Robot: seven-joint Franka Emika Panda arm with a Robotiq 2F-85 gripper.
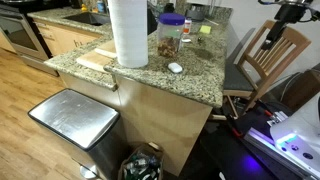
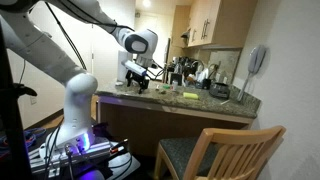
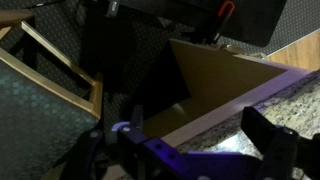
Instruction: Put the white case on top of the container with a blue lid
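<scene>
The small rounded glossy white case (image 1: pixel 175 68) is recorded lying flat on the speckled granite countertop (image 1: pixel 203 78), just above centre of an exterior view, near the counter's front edge. The clear cylindrical jar with brownish contents (image 1: pixel 170 40) stands just behind it, upper centre; its round blue lid (image 1: pixel 172 19) is bare, with nothing placed on it. The case and jar are judged close but apart. No part of the task is judged done: approach, grasp, lift and placement are all left. The Robotiq gripper (image 3: pixel 180 148) is seen in the wrist view with its fingers spread wide and nothing held between them; only the counter's edge and a wooden chair (image 3: pixel 60 75) are framed, not the case. In an exterior view the gripper (image 2: pixel 140 82) is placed left of centre, over the counter's end. A tall white paper towel roll (image 1: pixel 128 30) stands just beside the jar, upper centre-left; it is judged an obstacle only to an approach from that side. A stainless steel bin (image 1: pixel 72 115) is noted lower left, below counter level.
</scene>
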